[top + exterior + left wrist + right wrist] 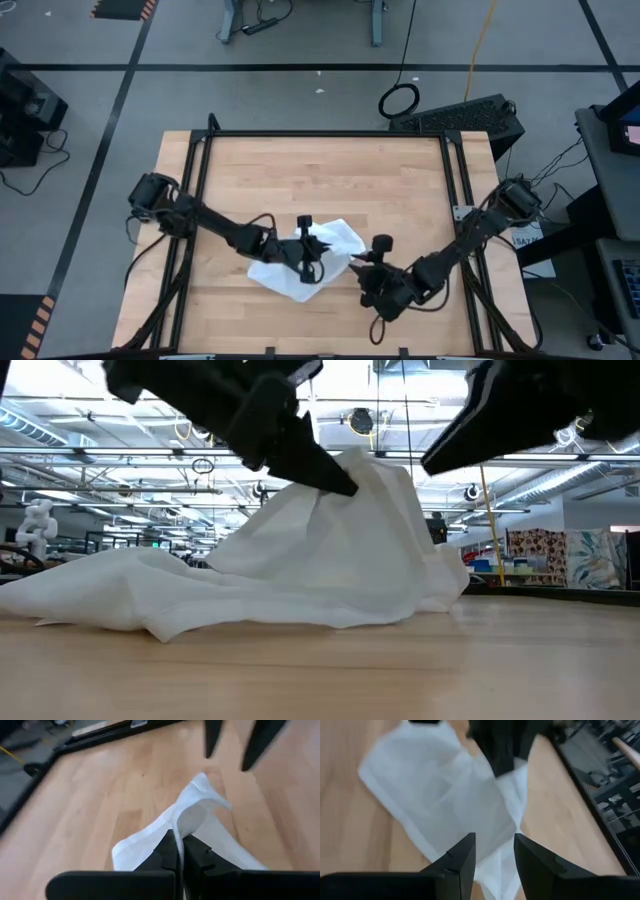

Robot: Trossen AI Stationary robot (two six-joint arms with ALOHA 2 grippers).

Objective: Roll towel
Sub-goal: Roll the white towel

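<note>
My left gripper (180, 851) has its jaws pinched tight on a fold of the plain white soft cloth towel (300, 262), lifting it into a peak so there's a free edge to start rolling from, I reckon. My right gripper (494, 854) hovers just above the cloth with its jaws partly apart and nothing between them, probably lining up a second pinch. The rest of the towel lies crumpled on the wooden tabletop (330, 180), near the middle towards the front. No containers anywhere.
</note>
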